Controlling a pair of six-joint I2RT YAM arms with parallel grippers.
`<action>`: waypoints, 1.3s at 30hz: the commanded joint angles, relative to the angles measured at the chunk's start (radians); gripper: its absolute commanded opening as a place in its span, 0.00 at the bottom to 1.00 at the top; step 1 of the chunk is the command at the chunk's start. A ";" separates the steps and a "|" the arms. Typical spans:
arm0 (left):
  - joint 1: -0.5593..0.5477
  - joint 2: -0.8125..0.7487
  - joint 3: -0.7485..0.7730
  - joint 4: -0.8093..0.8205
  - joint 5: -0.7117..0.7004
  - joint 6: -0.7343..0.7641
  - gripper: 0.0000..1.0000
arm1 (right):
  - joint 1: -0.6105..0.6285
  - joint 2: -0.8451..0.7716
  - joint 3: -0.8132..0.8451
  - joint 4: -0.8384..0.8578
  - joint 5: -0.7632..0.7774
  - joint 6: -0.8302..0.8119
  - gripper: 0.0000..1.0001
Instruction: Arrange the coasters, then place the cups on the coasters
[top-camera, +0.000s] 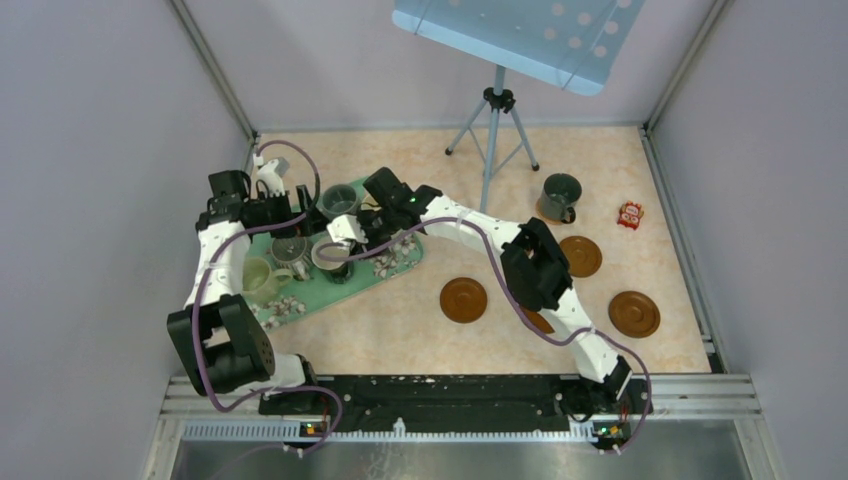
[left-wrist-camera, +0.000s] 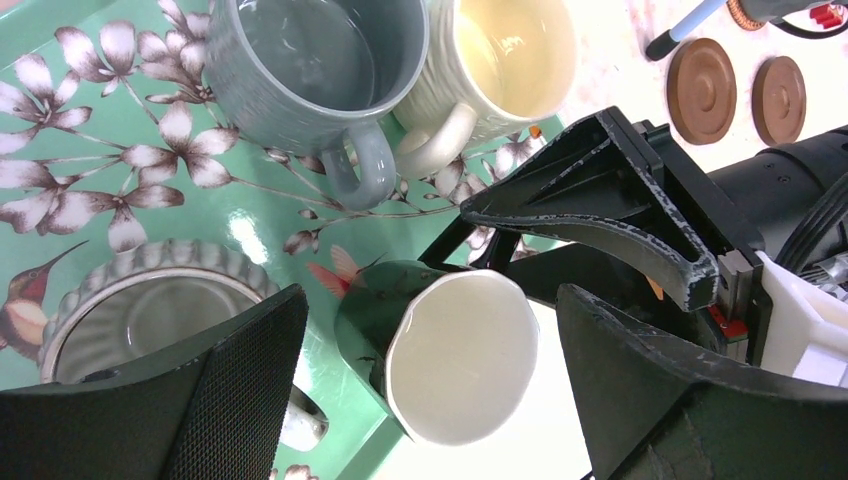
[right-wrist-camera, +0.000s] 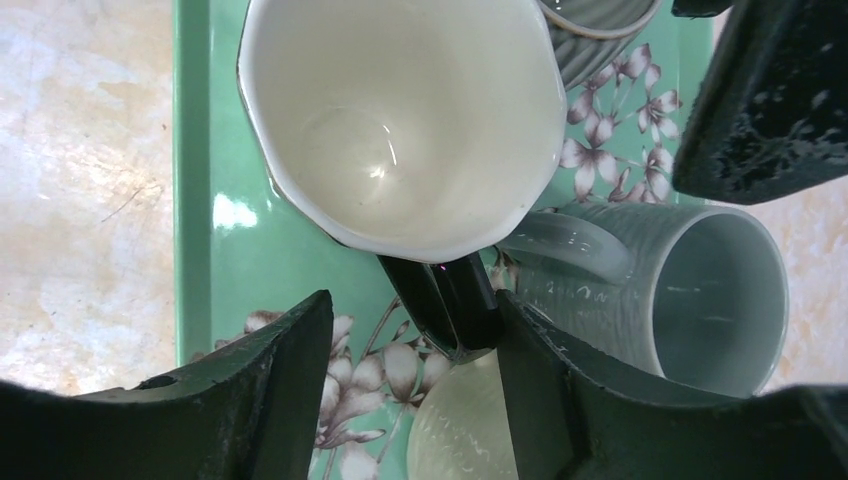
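Note:
A dark cup with a cream inside (right-wrist-camera: 400, 120) stands on the green floral tray (right-wrist-camera: 215, 250). Its black handle (right-wrist-camera: 450, 300) lies between the fingers of my right gripper (right-wrist-camera: 412, 320). The right finger touches the handle and the left one is apart, so the jaws are open. My left gripper (left-wrist-camera: 430, 330) hovers wide open just above the same cup (left-wrist-camera: 460, 355), holding nothing. On the tray are also a grey-blue cup (left-wrist-camera: 310, 70), a cream cup (left-wrist-camera: 510, 50) and a ribbed grey cup (left-wrist-camera: 150, 310). Three brown coasters (top-camera: 463, 299) (top-camera: 580, 256) (top-camera: 634, 313) lie bare on the table.
A dark green cup (top-camera: 560, 197) stands on a coaster at the back right, with a small red packet (top-camera: 629, 214) beside it. A tripod (top-camera: 495, 120) carrying a blue board stands at the back. Another coaster (top-camera: 540, 322) shows partly under the right arm.

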 joint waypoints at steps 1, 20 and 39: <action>0.008 -0.051 0.016 0.013 0.031 -0.005 0.99 | 0.010 -0.055 0.037 -0.049 -0.045 0.023 0.58; 0.021 -0.055 0.025 0.024 0.031 -0.021 0.99 | 0.027 -0.066 -0.022 -0.021 -0.009 0.204 0.48; 0.042 -0.045 0.019 0.040 0.029 -0.041 0.99 | 0.039 -0.061 -0.068 0.079 0.044 0.348 0.31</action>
